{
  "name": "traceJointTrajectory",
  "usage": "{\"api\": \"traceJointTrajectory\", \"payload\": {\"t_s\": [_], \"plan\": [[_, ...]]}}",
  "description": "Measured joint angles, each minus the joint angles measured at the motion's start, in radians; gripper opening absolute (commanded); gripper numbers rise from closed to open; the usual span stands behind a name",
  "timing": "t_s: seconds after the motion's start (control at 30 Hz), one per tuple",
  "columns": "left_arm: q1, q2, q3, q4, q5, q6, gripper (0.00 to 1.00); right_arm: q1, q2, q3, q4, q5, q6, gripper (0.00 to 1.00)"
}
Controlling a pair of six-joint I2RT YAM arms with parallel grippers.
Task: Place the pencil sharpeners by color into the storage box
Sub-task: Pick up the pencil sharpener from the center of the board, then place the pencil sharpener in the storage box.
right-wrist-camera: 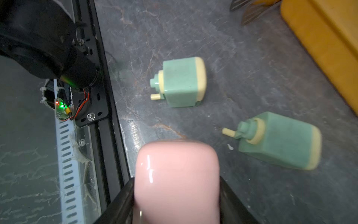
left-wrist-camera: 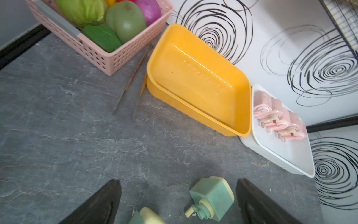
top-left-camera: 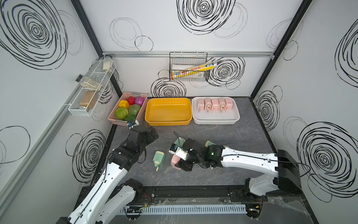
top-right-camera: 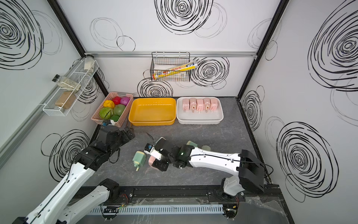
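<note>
bare table [top-left-camera: 222, 139] before yellow box [top-left-camera: 168, 111]; green sharpener [top-left-camera: 158, 159] (loose), mid-table

far edge, left to right: pink perforated plastic basket [top-left-camera: 116, 120], yellow rectangular plastic tub [top-left-camera: 168, 123], white rectangular plastic tray [top-left-camera: 215, 121] | in tray, far side: five pale pink plastic sharpeners [top-left-camera: 214, 105] sit in a row | mid grey stone-look tabletop [top-left-camera: 222, 139]: mint green plastic sharpener [top-left-camera: 158, 159] lies just left of lone pale pink plastic sharpener [top-left-camera: 175, 160] held in right gripper

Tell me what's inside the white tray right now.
Five pink sharpeners lie in a row along the far side of the white tray; its near half is bare. The floor beneath them is covered, so nothing there can be checked.
</note>
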State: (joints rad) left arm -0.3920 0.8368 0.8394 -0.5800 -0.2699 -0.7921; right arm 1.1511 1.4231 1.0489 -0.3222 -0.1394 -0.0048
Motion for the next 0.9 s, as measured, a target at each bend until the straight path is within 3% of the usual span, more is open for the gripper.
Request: {"api": "traceJointTrajectory", "payload": {"t_s": [0.3,0.5,0.67,0.9], "plan": [[-0.109,0.13,0.0,0.164,0.003,0.044,0.99,-0.284,-0.18,-0.021,0.088,-0.166,-0.178,0.0],[-0.131,0.204,0.003,0.251,0.021,0.06,0.99,-0.489,-0.196,-0.055,0.186,-0.15,-0.252,0.0],[-0.156,0.333,0.058,0.267,0.036,0.063,0.99,-0.637,-0.145,-0.02,0.214,-0.211,-0.352,0.0],[-0.224,0.475,0.162,0.28,0.017,0.074,0.99,-0.832,0.072,0.249,0.07,-0.371,-0.553,0.0]]}}
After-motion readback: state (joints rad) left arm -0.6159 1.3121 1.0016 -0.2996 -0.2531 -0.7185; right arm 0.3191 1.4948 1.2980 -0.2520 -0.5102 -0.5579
